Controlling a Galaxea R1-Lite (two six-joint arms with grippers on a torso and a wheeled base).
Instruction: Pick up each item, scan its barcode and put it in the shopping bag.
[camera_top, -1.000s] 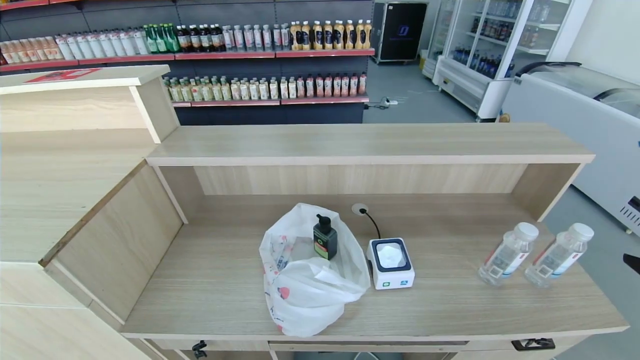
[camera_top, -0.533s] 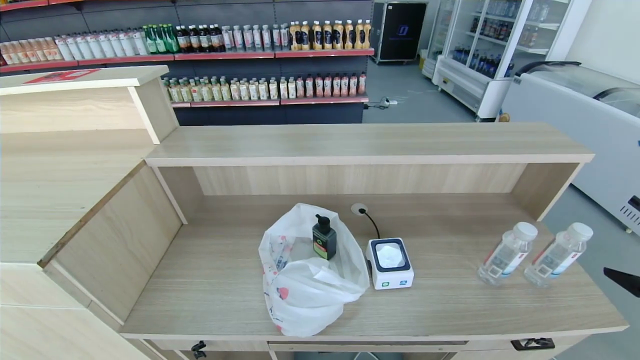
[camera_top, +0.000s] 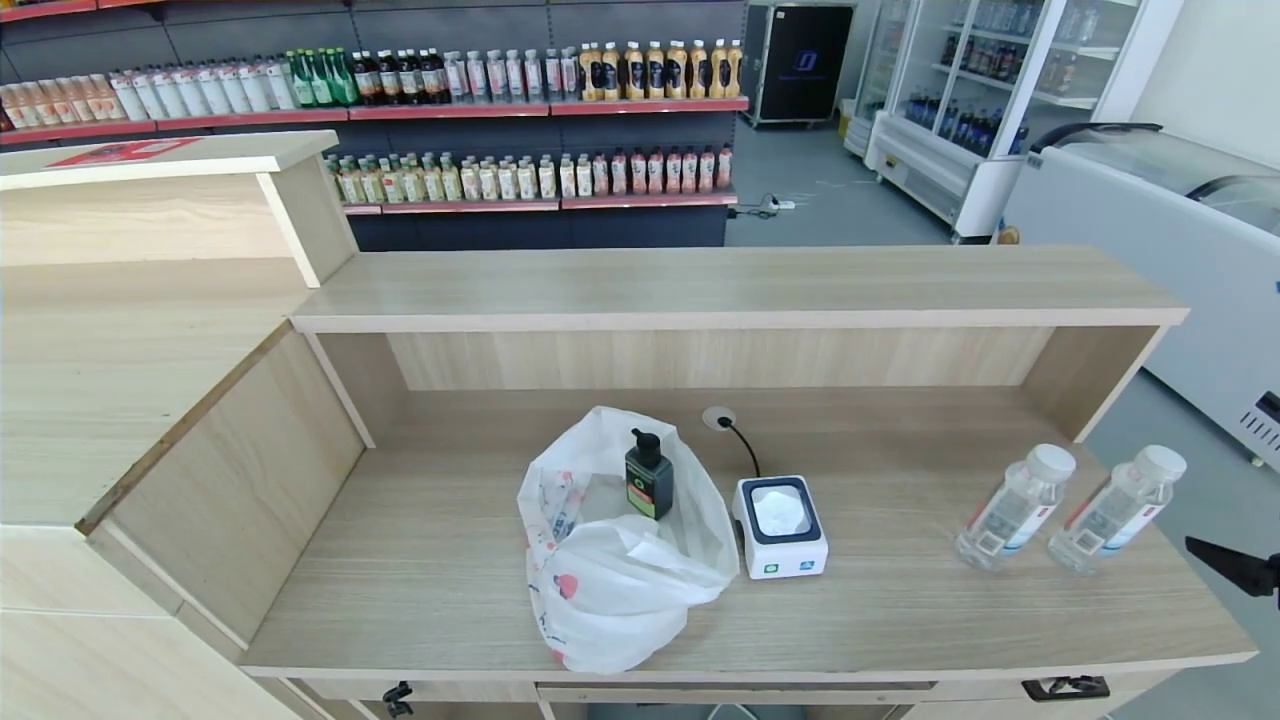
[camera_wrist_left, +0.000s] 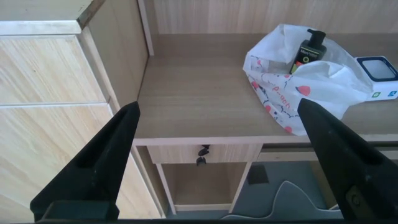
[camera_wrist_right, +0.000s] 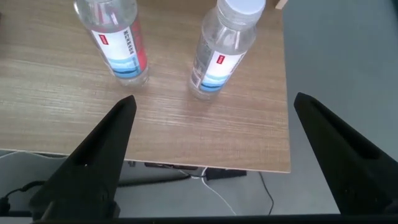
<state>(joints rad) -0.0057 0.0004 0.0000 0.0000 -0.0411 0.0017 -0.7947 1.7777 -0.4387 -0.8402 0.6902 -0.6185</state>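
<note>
Well, we see our right gripper wide open, empty, near the water bottles; left gripper equally wide, empty.

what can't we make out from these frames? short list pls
1. Shopping bag contents under the pump bottle: head view, hidden by the bag's folds.
2. Barcodes on the two water bottles: head view, too small to read.
3. Scanner: left wrist view, cut off by the picture edge.
4. Cap of the water bottle nearer the scanner: right wrist view, cut off by the picture edge.
</note>
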